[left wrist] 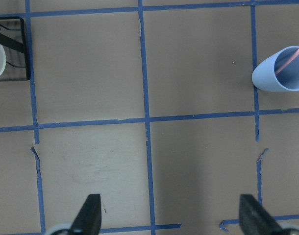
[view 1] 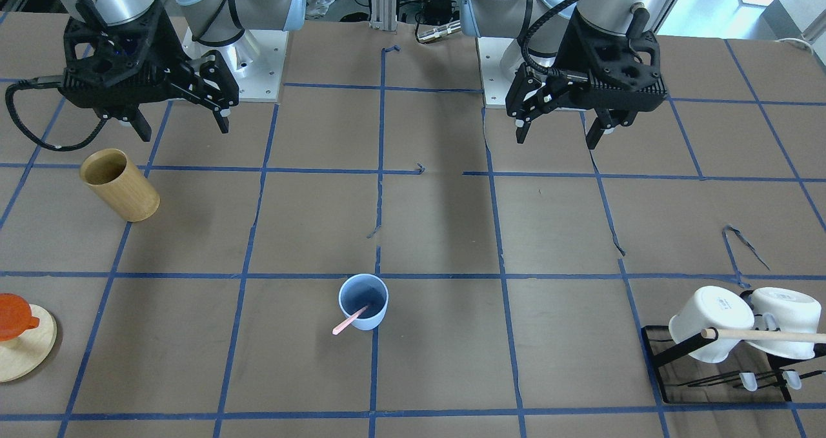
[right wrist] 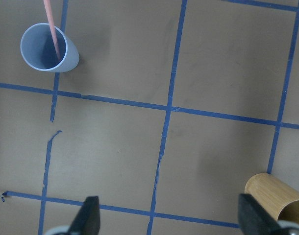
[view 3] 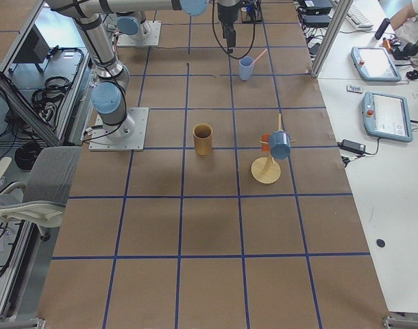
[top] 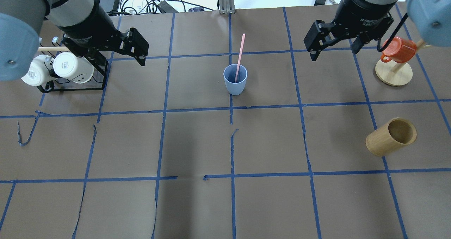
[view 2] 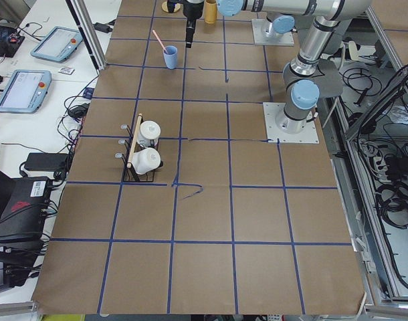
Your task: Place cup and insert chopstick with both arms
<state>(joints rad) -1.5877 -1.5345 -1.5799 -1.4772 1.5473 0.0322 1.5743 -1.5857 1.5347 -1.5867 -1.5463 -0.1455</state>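
Observation:
The light blue cup [view 1: 363, 302] stands upright near the table's middle, on the side far from the robot. It also shows in the overhead view [top: 235, 80] and both wrist views [left wrist: 282, 76] [right wrist: 46, 48]. A pale pink chopstick [view 1: 350, 320] [top: 240, 54] leans inside it, its top end sticking out over the rim. My left gripper [view 1: 556, 138] [left wrist: 169, 205] is open and empty, held above the table near the robot's base. My right gripper [view 1: 184, 128] [right wrist: 168, 203] is also open and empty, at the same height on the other side. Both are well away from the cup.
A tan wooden cylinder [view 1: 119, 185] [top: 391, 136] stands below the right gripper. An orange mug hangs on a round wooden stand [view 1: 26, 348] [top: 394, 73] at the right side. A black rack [view 1: 664, 360] with white mugs [view 1: 710, 322] and a long wooden rod [view 1: 768, 336] sits on the left side.

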